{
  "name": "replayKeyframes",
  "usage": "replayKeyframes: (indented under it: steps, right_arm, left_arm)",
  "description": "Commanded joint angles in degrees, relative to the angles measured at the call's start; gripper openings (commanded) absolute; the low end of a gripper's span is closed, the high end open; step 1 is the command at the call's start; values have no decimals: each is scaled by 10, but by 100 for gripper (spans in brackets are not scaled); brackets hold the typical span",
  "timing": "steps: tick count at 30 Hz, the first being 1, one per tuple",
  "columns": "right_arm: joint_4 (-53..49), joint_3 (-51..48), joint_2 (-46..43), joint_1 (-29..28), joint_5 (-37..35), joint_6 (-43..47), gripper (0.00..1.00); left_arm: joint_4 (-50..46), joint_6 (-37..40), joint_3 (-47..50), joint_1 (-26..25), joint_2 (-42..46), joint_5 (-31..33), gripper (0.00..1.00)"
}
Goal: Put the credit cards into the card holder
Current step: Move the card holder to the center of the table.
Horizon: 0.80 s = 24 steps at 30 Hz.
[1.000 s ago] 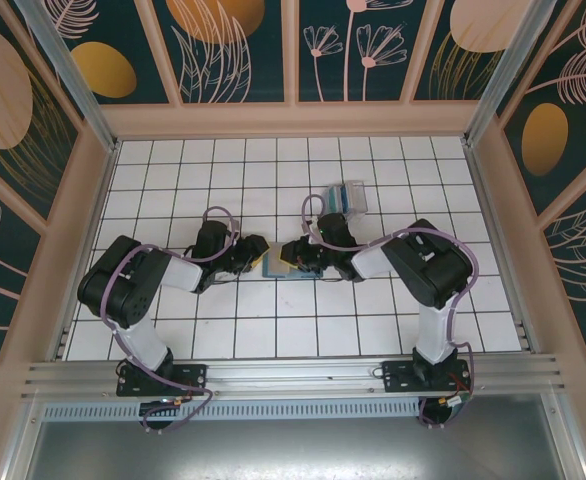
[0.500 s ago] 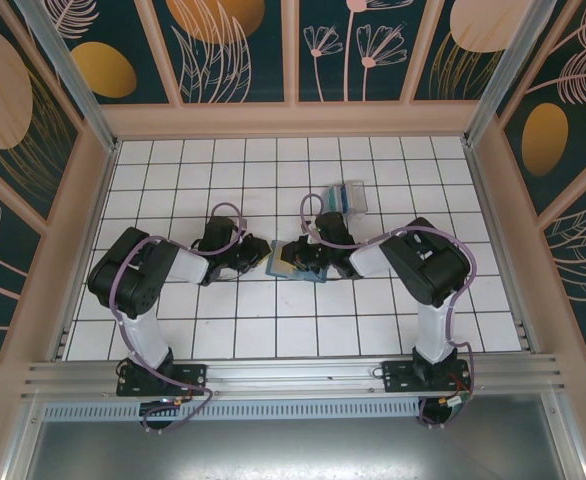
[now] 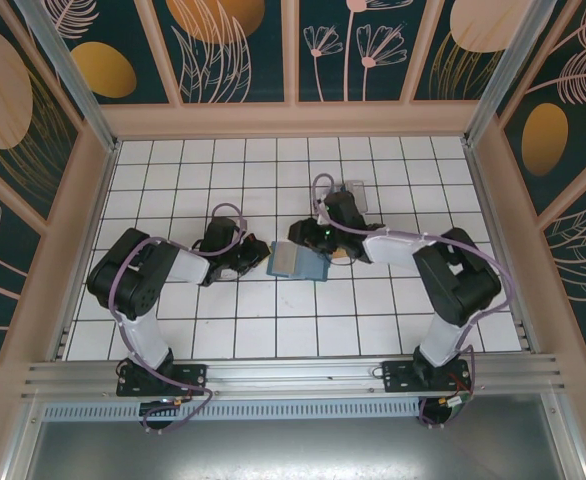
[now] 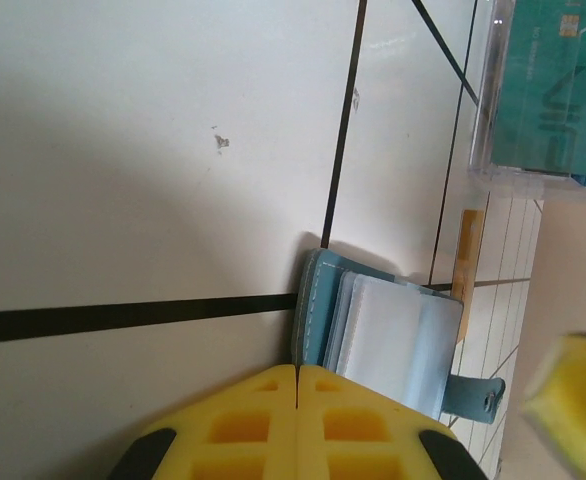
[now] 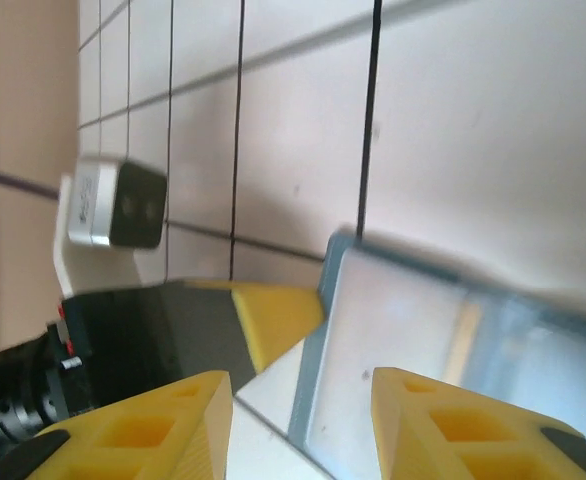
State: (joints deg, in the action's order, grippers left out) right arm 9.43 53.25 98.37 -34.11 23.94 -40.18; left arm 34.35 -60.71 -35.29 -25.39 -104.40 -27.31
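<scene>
where the white tiled tabletop [image 3: 173,330] fills the middle of the top view, the card holder [image 3: 295,262] is found at its centre. the left end effector [image 4: 296,400] is right by its left edge, and whether it touches it cannot be told. the right end effector [image 5: 298,390] is held spread close over it. a teal credit card [image 4: 548,90] is seen inside a clear box [image 4: 533,183], upper right of the left wrist view.

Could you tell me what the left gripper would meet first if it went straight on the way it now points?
The card holder: in the left wrist view the left gripper points its fingers right at the holder's near edge, so close that I cannot tell whether they touch it.
</scene>
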Motion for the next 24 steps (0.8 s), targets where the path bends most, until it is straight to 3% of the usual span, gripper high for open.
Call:
replayKeyframes:
  steps: [1, 3, 8, 12, 14, 24]
  right_arm:
    - [-175, 64, -48, 12, -181, 130, 44]
    - [-211, 87, -63, 24, -238, 174, 46]
    - [-290, 167, -44, 115, -258, 232, 51]
    - [-321, 222, 5, 146, -277, 236, 55]
    - [-327, 243, 33, 152, -257, 247, 64]
    - [-345, 312, 126, 166, -175, 246, 65]
  left_arm:
    - [-26, -12, 19, -4, 1, 31, 0]
    - [-18, -22, 28, -4, 8, 34, 0]
    - [-13, -36, 37, 0, 19, 44, 0]
    - [-6, -43, 47, 2, 29, 47, 0]
    - [-5, -46, 50, 6, 32, 47, 0]
    - [7, -54, 70, 19, 57, 42, 0]
